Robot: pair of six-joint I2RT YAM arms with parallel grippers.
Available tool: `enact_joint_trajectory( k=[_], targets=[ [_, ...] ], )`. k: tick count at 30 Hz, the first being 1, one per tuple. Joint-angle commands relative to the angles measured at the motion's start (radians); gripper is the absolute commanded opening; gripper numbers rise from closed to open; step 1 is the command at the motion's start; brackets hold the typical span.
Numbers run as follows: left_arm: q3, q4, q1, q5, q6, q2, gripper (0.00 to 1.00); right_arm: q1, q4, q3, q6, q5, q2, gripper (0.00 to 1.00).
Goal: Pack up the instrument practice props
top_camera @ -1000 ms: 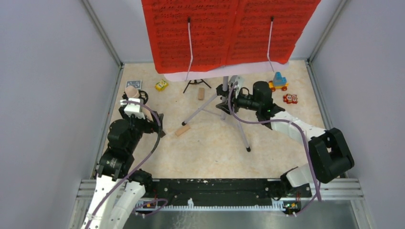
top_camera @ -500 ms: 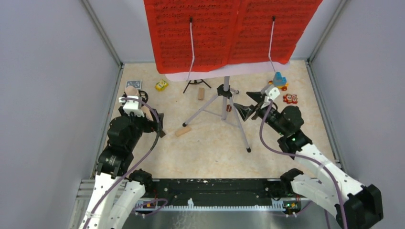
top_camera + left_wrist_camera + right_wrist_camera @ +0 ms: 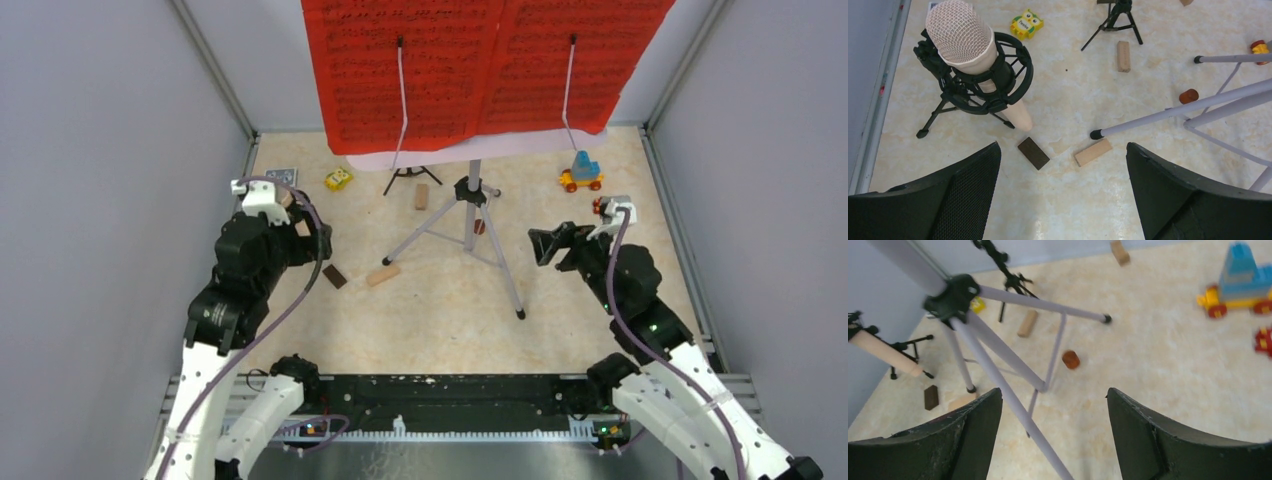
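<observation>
Red sheet-music pages (image 3: 480, 70) hang on the white music desk (image 3: 440, 158) atop the silver tripod legs (image 3: 440, 225). A beige microphone (image 3: 965, 45) sits in a black shock mount on a small black tripod (image 3: 940, 112) at the left. A second small black tripod (image 3: 410, 177) stands bare behind the stand. No black microphone shows. My left gripper (image 3: 1063, 195) is open and empty, above the floor just in front of the beige microphone. My right gripper (image 3: 548, 243) is open and empty, right of the stand and apart from it. In its wrist view a silver leg (image 3: 1013, 405) lies ahead between the fingers.
Tan wooden blocks (image 3: 382, 274) (image 3: 421, 196) and a dark block (image 3: 334, 276) lie near the stand's left leg. A small red-brown cylinder (image 3: 479, 227) lies under the stand. A yellow toy (image 3: 338, 179), a blue-and-yellow toy car (image 3: 581, 172) and a red toy (image 3: 603, 207) sit near the back. Grey walls enclose three sides.
My right gripper has pulled away from the stand's hub, moving right and toward the near edge. My left arm has only risen and turned a little.
</observation>
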Motion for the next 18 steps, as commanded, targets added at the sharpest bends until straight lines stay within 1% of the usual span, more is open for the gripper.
enact_joint_trajectory(
  k=[1,3,6,8,10,13,15,18],
  targets=[
    [0.068,-0.11,0.002,-0.05,-0.048,0.076,0.99,0.01,-0.385,0.122,0.224,0.188,0.07,0.76],
    [0.088,-0.132,0.002,-0.032,-0.046,0.112,0.99,0.01,-0.492,0.169,0.261,0.196,0.117,0.76],
    [0.12,-0.168,0.002,0.001,-0.056,0.176,0.99,0.01,-0.58,0.231,0.278,0.141,0.187,0.76],
    [0.12,-0.163,0.002,0.01,-0.068,0.2,0.99,0.01,-0.603,0.251,0.296,0.106,0.23,0.84],
    [0.124,-0.155,0.002,0.01,-0.086,0.212,0.99,0.01,-0.635,0.276,0.322,0.106,0.267,0.86],
    [0.13,-0.142,0.002,0.037,-0.098,0.221,0.99,0.009,-0.713,0.324,0.376,0.142,0.323,0.86],
    [0.146,-0.157,0.002,0.021,-0.106,0.239,0.99,0.009,-0.753,0.353,0.378,0.143,0.361,0.84],
    [0.191,-0.216,0.002,-0.023,-0.112,0.274,0.99,0.01,-0.841,0.401,0.377,0.148,0.427,0.86]
  ],
)
